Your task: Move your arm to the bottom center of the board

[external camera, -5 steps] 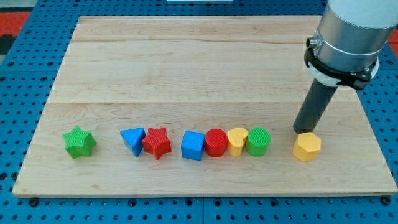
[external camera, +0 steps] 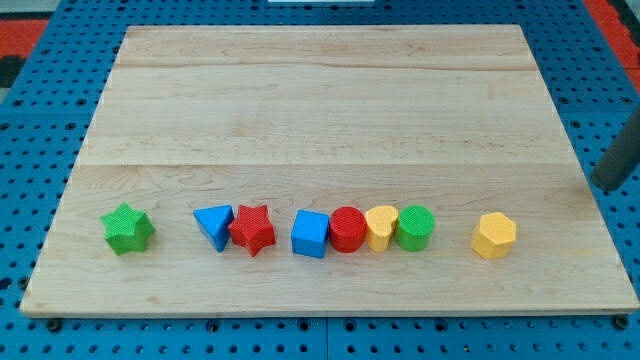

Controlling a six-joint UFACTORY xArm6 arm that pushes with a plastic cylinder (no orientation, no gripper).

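My tip (external camera: 603, 186) shows at the view's right edge, just off the wooden board (external camera: 320, 100), to the right of and a little above the yellow hexagon (external camera: 494, 236). Only the rod's lower end is in view. A row of blocks lies along the board's lower part: green star (external camera: 127, 229), blue triangle (external camera: 213, 225), red star (external camera: 252, 229), blue cube (external camera: 310, 234), red cylinder (external camera: 347, 229), yellow heart (external camera: 381, 226), green cylinder (external camera: 415, 227). The tip touches no block.
The board rests on a blue pegboard table (external camera: 40, 150). A red patch (external camera: 20, 40) shows at the view's top left corner.
The arm has moved to the view's right, from just above the yellow hexagon to the right edge off the board; its big grey body has left the view. No block moved.
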